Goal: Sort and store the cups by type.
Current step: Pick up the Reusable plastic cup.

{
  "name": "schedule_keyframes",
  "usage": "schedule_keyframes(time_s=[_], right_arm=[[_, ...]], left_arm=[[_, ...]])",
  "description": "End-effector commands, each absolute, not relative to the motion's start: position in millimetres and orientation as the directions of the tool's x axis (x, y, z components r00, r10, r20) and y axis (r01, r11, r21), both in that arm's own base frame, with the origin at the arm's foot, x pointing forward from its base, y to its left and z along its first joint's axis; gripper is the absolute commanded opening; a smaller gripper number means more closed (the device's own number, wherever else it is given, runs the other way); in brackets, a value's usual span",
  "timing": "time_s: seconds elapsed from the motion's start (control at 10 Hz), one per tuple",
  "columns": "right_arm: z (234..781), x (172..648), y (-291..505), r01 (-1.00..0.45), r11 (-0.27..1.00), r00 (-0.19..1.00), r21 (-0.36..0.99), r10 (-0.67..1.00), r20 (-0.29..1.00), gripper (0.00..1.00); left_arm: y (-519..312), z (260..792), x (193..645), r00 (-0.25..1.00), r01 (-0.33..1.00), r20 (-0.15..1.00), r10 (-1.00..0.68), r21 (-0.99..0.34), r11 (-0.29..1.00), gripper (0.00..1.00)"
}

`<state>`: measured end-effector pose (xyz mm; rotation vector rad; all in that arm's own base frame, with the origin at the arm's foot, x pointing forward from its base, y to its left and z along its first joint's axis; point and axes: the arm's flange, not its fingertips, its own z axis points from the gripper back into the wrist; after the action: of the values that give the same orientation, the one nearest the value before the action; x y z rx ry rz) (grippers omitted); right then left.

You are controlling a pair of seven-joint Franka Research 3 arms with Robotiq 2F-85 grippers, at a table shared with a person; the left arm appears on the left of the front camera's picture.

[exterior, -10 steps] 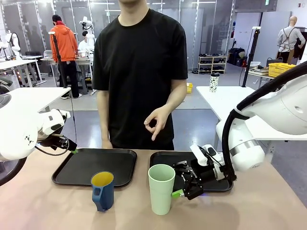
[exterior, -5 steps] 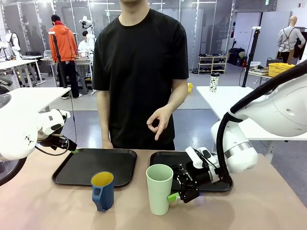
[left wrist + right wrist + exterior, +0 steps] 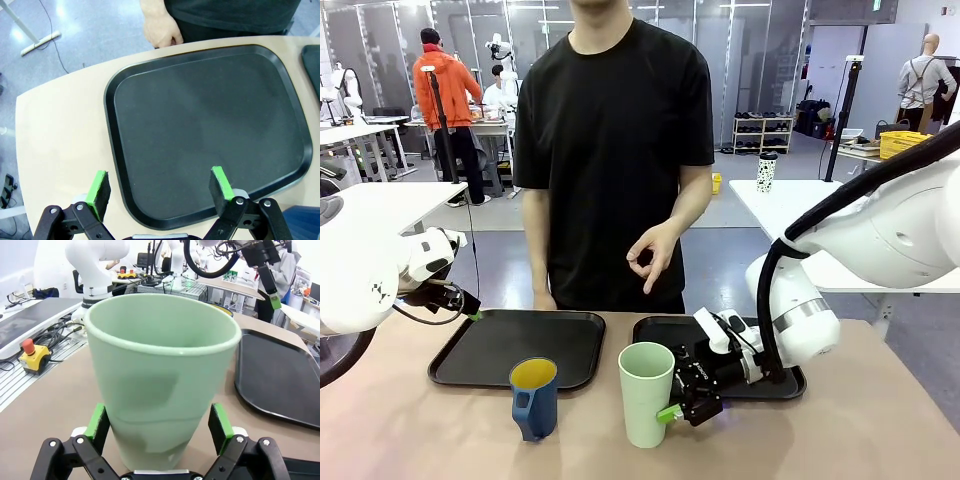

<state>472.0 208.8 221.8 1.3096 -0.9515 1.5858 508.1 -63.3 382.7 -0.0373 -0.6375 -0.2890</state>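
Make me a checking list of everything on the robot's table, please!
Surface: tan table with a left tray and a right tray, both black.
Job's things: blue mug and green tumbler stand upright in front of the trays.
Clutter: nothing seen.
Grippers: left gripper open, by the left tray; right gripper open, fingers either side of the tumbler.
Cables: black hose along the right arm.
Surroundings: person across the table; spotted cup on a table behind.

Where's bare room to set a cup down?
The left tray is bare all over, and so is the table left of the blue mug. Around the right tray it is crowded: the right pincer straddles the mint tumbler there.
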Motion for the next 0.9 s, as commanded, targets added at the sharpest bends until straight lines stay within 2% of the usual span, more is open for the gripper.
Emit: schedule_keyframes(time_s=[0.0,0.6,0.8], right_arm=[[187.3,457.7,210.4,-0.934,-0.35,-0.116,-0.075,0.097,0.989,1.0],[176.0,459.9,222.3,-0.936,-0.349,-0.085,-0.054,0.073,0.994,1.0],[175.0,460.6,227.0,-0.92,-0.387,-0.09,-0.053,0.078,0.993,1.0]], left_arm=[[-63.7,384.2,508.3,0.761,0.284,0.593,-0.265,0.062,0.957,1.0],[-63.7,384.2,508.3,0.761,0.284,0.593,-0.265,0.062,0.957,1.0],[-63.7,384.2,508.3,0.761,0.284,0.593,-0.265,0.062,0.957,1.0]])
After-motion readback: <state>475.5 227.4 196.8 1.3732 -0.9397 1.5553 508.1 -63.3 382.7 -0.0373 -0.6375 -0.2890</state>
